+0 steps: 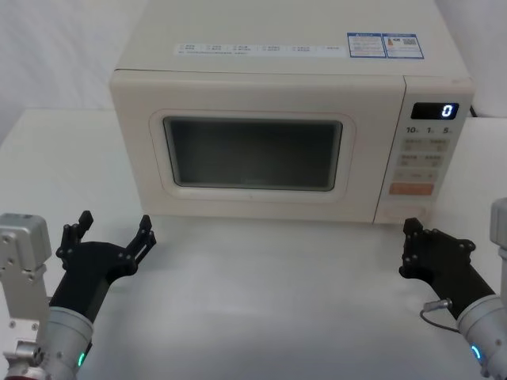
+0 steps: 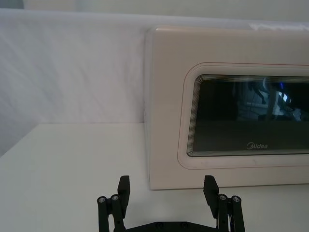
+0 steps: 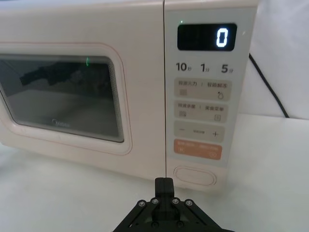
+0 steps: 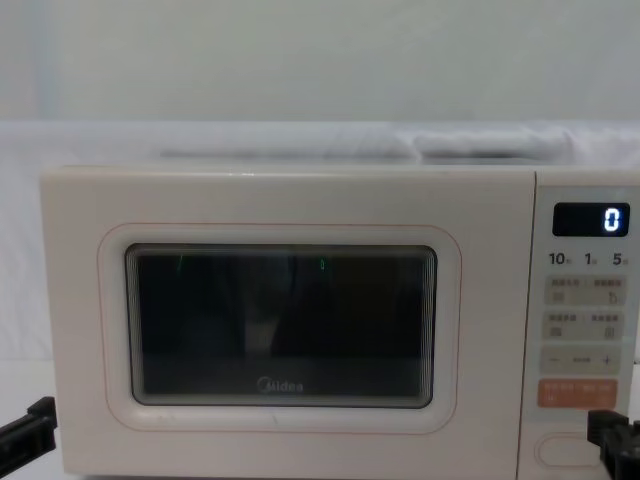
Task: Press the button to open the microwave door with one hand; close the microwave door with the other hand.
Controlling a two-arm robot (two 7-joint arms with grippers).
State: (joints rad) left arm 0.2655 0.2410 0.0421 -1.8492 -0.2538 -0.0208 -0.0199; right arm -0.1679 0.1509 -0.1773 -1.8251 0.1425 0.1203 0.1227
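Waiting shut, the microwave door [image 1: 253, 150] fills the centre of the head view, so the opening step is in hand. The right gripper [image 3: 164, 182], fingers pressed together, sits just below the button [image 3: 194, 176] at the panel's bottom. Next it needs a short push forward. The left gripper [image 1: 113, 231], fingers spread, rests at lower left.

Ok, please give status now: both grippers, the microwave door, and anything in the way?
Left gripper open, low before the microwave door. Right gripper shut, short of the button. Door closed. Nothing between gripper and button.
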